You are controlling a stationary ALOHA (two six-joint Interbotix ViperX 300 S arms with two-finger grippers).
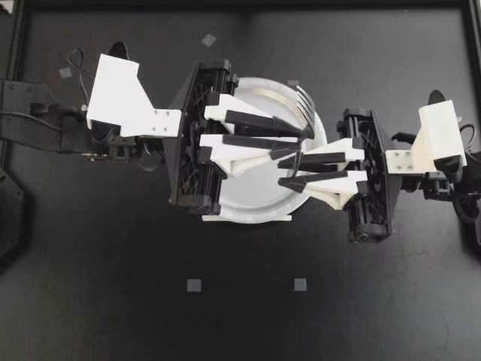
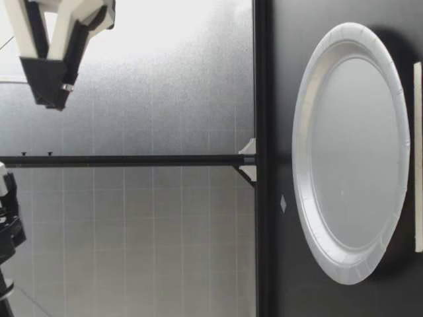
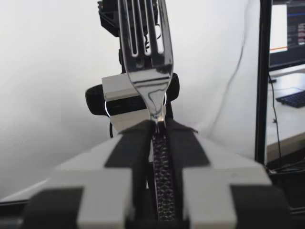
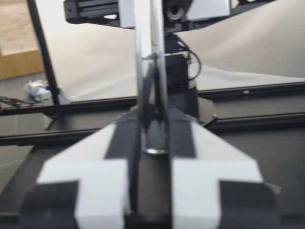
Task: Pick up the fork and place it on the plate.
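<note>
A metal fork (image 1: 305, 104) hangs over the far right rim of the white paper plate (image 1: 255, 197), tines pointing toward the table's far side. My left gripper (image 1: 301, 139) reaches across the plate and is shut on the fork's neck. In the left wrist view the tines (image 3: 145, 52) stick straight out past the closed fingertips of the left gripper (image 3: 159, 126). My right gripper (image 1: 280, 171) comes in from the other side. In the right wrist view its pads press on both sides of the fork's handle (image 4: 150, 71). The low view shows the plate (image 2: 350, 152) bare, with a gripper (image 2: 56, 53) high above it.
A white strip (image 1: 248, 219) lies along the plate's near edge. Two small grey tape squares (image 1: 194, 285) (image 1: 301, 284) mark the black table nearer the front. Black frame rails run along the table's far and side edges.
</note>
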